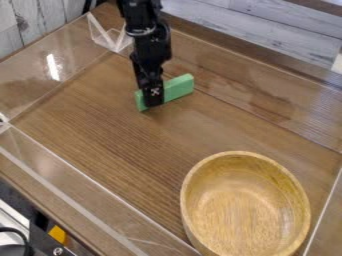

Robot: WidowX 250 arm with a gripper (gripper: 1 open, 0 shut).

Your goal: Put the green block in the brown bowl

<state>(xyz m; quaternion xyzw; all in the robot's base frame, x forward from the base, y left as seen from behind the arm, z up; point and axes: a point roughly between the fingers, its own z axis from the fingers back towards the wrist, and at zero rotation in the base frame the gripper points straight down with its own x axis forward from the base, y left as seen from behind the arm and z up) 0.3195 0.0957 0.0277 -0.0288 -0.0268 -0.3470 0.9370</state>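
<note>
- Wood-grained tabletop (100, 133), backed by pale boards; its open middle leaves room to carry something across.
- The green block (174, 89) lies on the wood toward the back, slanted, apart from the bowl, so it has to be lifted over.
- The brown bowl (246, 207) sits near the front edge, mouth up, ready to receive it.
- The black gripper (151, 97) reaches down at the block's left part in the view, fingers spread, presumably to straddle it before squeezing; whether they touch it, I cannot tell.
</note>
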